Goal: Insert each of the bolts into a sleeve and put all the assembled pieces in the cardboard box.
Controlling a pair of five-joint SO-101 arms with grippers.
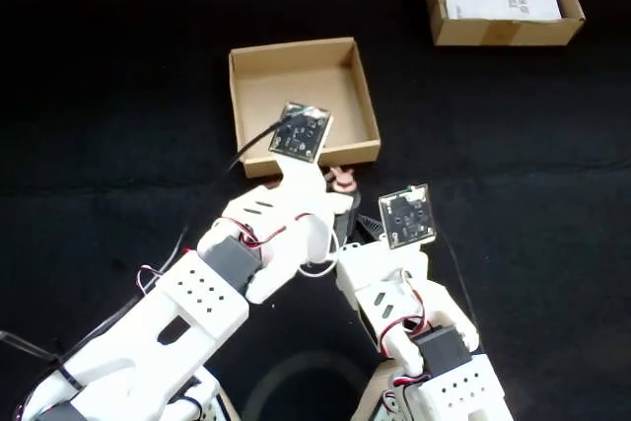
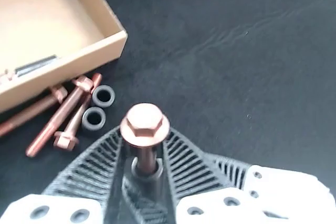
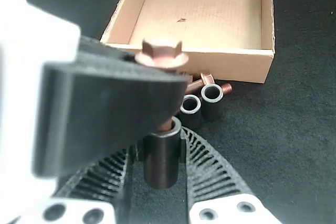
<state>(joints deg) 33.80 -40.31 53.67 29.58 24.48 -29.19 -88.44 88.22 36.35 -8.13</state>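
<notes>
The left gripper is slightly open around a copper bolt, which stands upright with its hex head above the ribbed black fingers. Directly beneath it, the right gripper grasps an upright black sleeve between its own ribbed fingers. The bolt's shank reaches down to the sleeve's mouth; how far it has entered cannot be told. Just beyond the two grippers, two spare sleeves stand side by side on the black table, with several loose bolts lying touching them on the side away from the grippers. Past those sits the open cardboard box, its near wall just beyond the loose bolts. A second box holding a printed sheet lies well apart from both grippers, at the table's far edge.
</notes>
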